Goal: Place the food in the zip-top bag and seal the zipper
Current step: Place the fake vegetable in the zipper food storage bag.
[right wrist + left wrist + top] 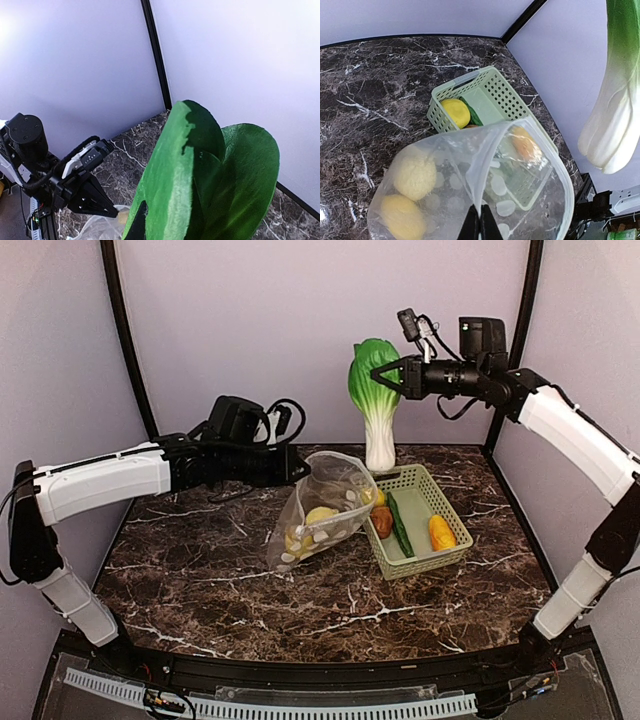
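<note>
Left gripper [480, 226]: clamped on zip-top bag [322, 512] rim, mouth gaping; bag bottom cut off in wrist view.
Right gripper [388, 375]: grasping cabbage [374, 400] leaves, aloft behind basket [420, 565]; leaves hide its fingers in wrist view.
Zipper: indistinct.

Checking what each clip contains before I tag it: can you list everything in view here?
cabbage: one, green with white stem, held in the air above the table's far side
zip-top bag: one, clear with white dots, mouth lifted, bottom on the table
yellow pieces: three, two inside the bag and one in the basket
basket: one, light green, right of the bag
brown piece: one, in the basket
dark green piece: one, long, in the basket
orange piece: one, in the basket
table: one, dark marble
left gripper: shut on the bag's mouth edge
right gripper: shut on the cabbage's leaves
</note>
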### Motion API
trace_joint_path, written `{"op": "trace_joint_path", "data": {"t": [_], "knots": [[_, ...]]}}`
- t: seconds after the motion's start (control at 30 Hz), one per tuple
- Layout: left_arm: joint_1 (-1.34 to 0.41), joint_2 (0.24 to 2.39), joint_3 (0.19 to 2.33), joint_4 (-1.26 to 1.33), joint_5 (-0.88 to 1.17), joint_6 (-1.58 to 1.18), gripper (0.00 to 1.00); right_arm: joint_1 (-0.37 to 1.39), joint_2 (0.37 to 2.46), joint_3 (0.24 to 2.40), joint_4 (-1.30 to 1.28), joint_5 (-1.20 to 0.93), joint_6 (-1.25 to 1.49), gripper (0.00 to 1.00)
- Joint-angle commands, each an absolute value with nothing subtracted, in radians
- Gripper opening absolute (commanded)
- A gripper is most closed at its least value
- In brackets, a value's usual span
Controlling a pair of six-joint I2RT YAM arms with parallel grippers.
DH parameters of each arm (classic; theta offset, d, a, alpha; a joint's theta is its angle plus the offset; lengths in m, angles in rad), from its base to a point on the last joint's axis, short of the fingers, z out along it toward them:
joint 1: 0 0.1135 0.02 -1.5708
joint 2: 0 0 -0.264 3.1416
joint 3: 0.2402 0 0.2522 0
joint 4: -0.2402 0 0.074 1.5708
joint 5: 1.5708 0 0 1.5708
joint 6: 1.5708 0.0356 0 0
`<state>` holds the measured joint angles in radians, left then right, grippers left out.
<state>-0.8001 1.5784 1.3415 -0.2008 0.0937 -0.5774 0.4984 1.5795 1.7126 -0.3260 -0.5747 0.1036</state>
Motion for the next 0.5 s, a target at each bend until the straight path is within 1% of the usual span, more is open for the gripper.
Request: {"op": "trace_joint_path", "data": {"t": [0.0, 0.17, 0.33, 0.4, 0.47], "knots": [[-0.796, 1.569, 1.378, -0.135, 0.109, -0.645, 0.01, 0.555, 1.654, 1.79, -0.199, -0.552, 0.157, 0.0], [-0.796, 1.548, 1.373, -0.099, 0.093, -0.712, 0.01, 0.611, 1.732, 1.846, -0.181, -0.517, 0.161, 0.0], [-0.791, 1.506, 1.3, 0.007, 0.074, -0.824, 0.01, 0.67, 1.747, 1.827, -0.181, -0.487, 0.122, 0.0], [-0.787, 1.488, 1.258, 0.063, 0.058, -0.877, 0.01, 0.685, 1.739, 1.8, -0.181, -0.449, 0.123, 0.0], [-0.786, 1.473, 1.212, 0.117, 0.025, -0.931, 0.01, 0.698, 1.733, 1.781, -0.183, -0.367, 0.157, 0.0]]}}
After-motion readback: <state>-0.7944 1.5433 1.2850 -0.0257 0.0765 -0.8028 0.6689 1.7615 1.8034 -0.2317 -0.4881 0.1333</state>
